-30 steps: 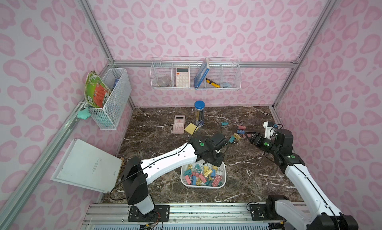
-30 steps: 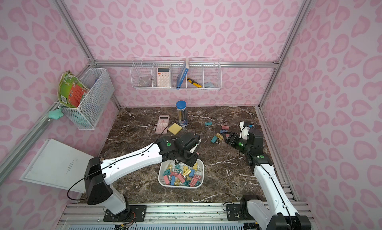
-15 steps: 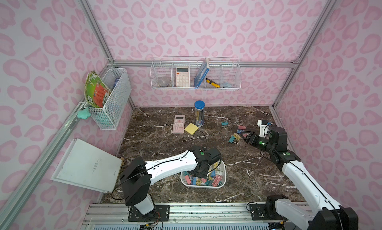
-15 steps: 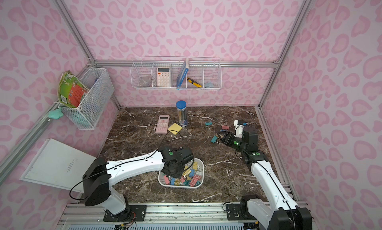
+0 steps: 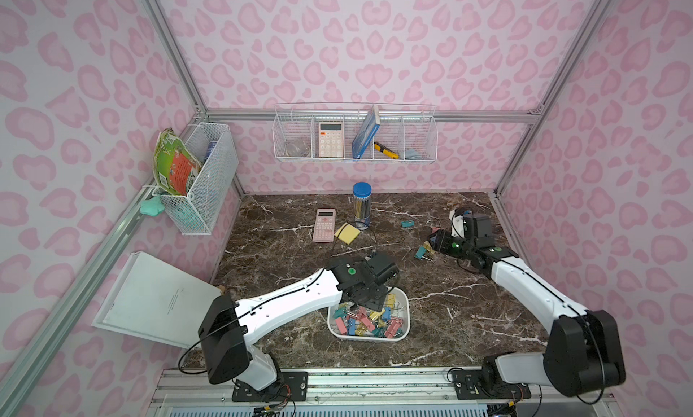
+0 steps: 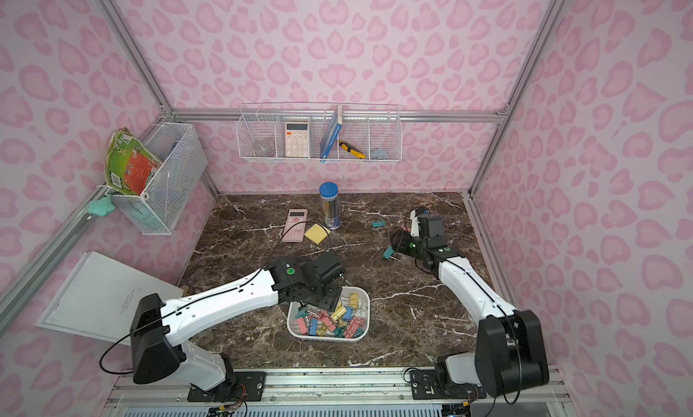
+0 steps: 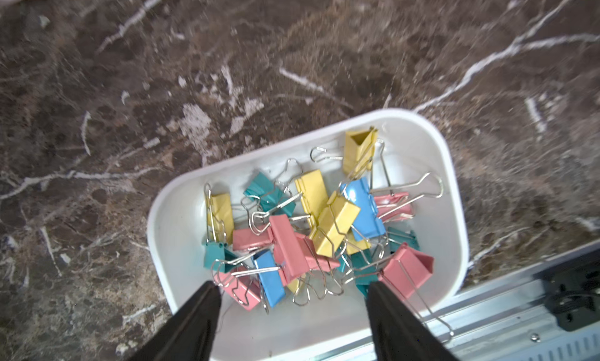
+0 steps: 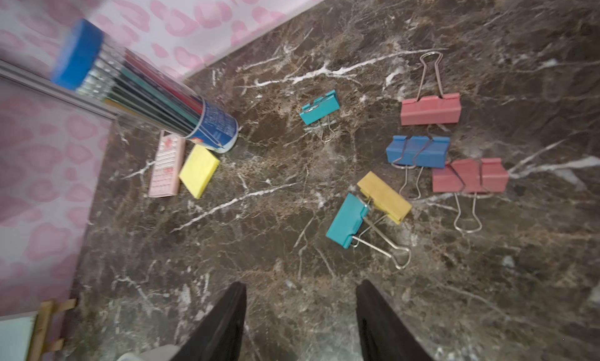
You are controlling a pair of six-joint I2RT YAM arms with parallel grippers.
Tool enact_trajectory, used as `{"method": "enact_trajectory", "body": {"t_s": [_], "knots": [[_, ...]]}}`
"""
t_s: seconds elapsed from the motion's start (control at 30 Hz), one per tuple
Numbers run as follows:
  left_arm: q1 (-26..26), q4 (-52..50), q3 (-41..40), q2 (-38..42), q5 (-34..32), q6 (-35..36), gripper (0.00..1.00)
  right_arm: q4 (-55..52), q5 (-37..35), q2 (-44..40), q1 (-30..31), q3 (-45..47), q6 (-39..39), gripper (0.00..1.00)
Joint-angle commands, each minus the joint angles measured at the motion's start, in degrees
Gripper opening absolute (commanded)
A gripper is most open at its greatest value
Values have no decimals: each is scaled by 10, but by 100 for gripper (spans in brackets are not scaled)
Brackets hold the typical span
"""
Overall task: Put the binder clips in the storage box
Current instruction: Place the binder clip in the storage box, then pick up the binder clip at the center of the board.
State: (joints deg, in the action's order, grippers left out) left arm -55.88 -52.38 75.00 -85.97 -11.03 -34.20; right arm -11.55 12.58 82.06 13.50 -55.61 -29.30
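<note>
lower centre of both top views: the left gripper (image 7: 292, 288) hangs over the storage box (image 5: 367, 338), jaws apart and empty, with a heap of binder clips (image 5: 365, 320) lying in the tray beneath. this arm's drop looks done. right of centre, the right gripper (image 8: 300, 286) hovers with jaws apart, holding nothing, near six loose clips (image 8: 344, 221) on the marble table (image 5: 468, 321). likely next: lower over one clip, straddle its body and close.
</note>
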Motion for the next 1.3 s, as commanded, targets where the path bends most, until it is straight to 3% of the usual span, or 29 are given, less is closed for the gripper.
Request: {"method": "enact_trajectory", "body": {"t_s": [0.0,0.13,0.27,0.6,0.73,1.03,1.2,1.27], "knots": [[30,51,-10,28,27,39,90,-67,-64,77,5,-59,92,55],[54,69,1,27,38,62,93,-85,-126,157,23,-110,126,55],[68,85,9,13,49,63,95,-87,-139,210,40,-144,144,53],[73,111,-17,3,65,51,96,-93,-167,247,43,-163,155,18],[77,116,-17,1,65,47,96,-90,-158,222,53,-164,162,1],[124,132,-38,31,50,-2,99,-115,-116,86,71,-150,123,0],[156,143,-56,53,39,-20,99,-146,-96,-20,119,-99,101,0],[164,147,-59,55,43,-22,99,-163,-56,-54,131,-77,82,0]]}}
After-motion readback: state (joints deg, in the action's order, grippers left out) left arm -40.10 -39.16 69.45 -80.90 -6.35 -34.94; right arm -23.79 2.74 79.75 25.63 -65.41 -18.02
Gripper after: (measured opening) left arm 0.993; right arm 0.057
